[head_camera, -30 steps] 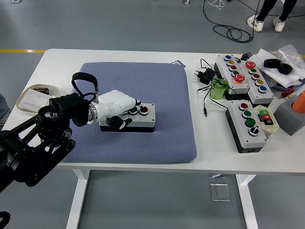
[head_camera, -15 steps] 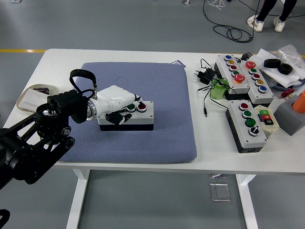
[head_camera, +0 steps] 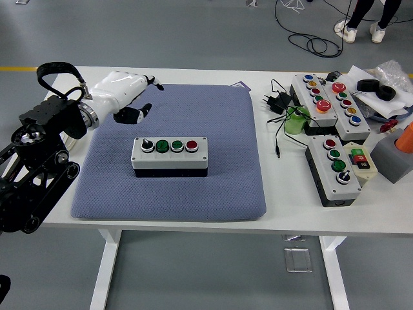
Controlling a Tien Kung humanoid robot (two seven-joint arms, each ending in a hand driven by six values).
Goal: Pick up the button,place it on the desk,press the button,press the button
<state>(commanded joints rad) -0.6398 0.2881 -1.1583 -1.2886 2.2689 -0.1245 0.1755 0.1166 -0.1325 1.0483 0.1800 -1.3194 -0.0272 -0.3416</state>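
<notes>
Blue pad (head_camera: 219,187), button box (head_camera: 170,153) centred, left hand (head_camera: 126,97) clear.

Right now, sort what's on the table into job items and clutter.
Job items: the button box on the blue mat; the left hand, lifted clear of it.

Clutter: other button boxes at right, black charger, green cup, white tray, black tape roll.

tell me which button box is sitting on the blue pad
The four-control button box in the middle of the blue pad; the other button boxes sit on the bare white table to the right.
</notes>
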